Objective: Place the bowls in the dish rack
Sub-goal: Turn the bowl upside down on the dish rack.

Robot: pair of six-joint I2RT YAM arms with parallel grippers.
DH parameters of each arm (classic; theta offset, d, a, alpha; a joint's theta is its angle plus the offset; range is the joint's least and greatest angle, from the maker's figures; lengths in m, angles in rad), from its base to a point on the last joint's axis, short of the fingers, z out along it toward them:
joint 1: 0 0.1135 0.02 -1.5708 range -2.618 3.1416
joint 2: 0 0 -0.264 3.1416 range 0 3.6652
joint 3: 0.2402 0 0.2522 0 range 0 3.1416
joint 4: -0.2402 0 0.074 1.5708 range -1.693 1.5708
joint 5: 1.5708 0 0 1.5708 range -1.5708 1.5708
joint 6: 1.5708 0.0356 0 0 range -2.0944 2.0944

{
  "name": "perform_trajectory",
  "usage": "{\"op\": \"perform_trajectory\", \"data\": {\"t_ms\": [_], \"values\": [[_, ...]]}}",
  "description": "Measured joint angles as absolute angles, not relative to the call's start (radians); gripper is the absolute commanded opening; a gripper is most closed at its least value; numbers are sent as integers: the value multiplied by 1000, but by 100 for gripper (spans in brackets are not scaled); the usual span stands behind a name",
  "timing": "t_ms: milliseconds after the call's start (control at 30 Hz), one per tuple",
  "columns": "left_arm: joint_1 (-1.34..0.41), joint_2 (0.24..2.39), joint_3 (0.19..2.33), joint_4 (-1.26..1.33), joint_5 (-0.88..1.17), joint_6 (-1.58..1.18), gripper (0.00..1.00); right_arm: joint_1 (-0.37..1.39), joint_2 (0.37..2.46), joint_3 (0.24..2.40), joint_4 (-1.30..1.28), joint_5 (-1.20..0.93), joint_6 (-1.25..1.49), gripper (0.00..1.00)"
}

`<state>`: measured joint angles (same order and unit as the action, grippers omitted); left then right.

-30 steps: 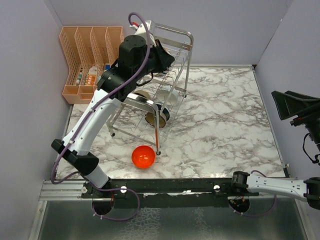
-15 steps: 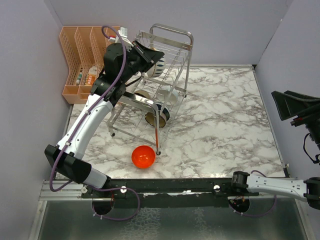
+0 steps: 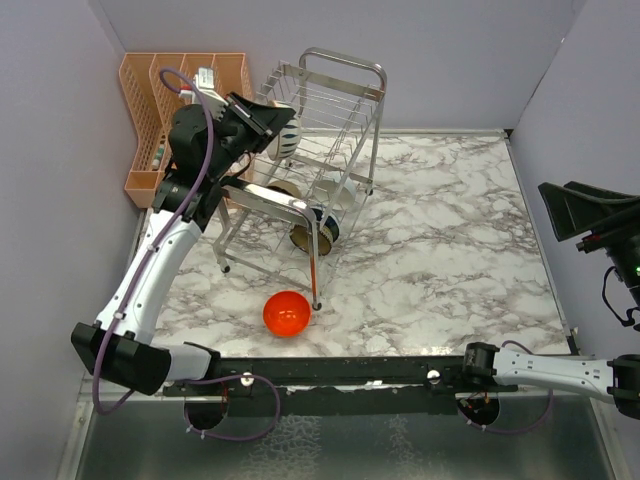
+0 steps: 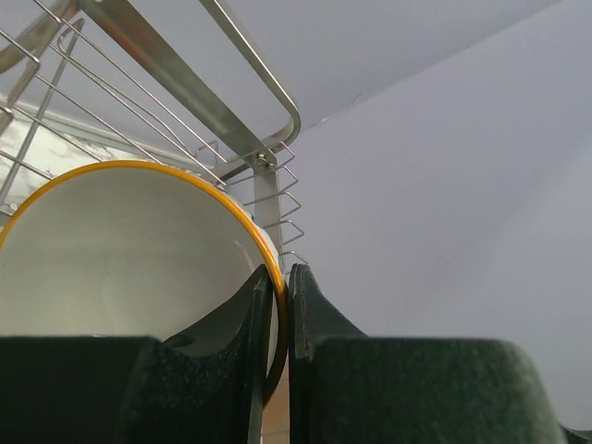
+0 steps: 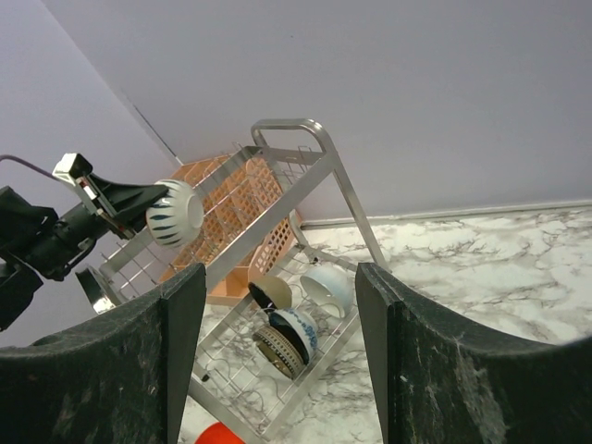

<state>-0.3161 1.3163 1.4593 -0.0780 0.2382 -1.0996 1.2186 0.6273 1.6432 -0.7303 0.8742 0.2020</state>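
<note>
Top external: beside the peach organiser (image 3: 150,100), the left gripper (image 3: 262,122) pinches the rim of a white blue-patterned bowl (image 3: 285,140) at the left end of the dish rack's (image 3: 345,52) upper tier. Other bowls (image 3: 318,228) sit in the lower tier. A red-orange bowl (image 3: 286,313) rests on the table (image 3: 450,250) by the rack's front leg. Far right, the right gripper (image 5: 279,277) hangs spread and empty.

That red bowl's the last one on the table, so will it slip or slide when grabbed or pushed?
The red bowl looks glossy, so it probably slips easily when gripped. On the smooth marble table, a push would likely slide it rather than tip it. It looks hard, maybe breakable.
</note>
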Motion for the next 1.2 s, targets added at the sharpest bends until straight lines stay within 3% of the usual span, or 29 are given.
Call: {"op": "perform_trajectory", "data": {"t_ms": [933, 1200], "values": [[-164, 1093, 1318, -134, 308, -1056, 18, 1219, 675, 1714, -756, 875, 205, 66], [-130, 1066, 1317, -157, 303, -1015, 25, 1219, 687, 1734, -767, 875, 205, 66]]}}
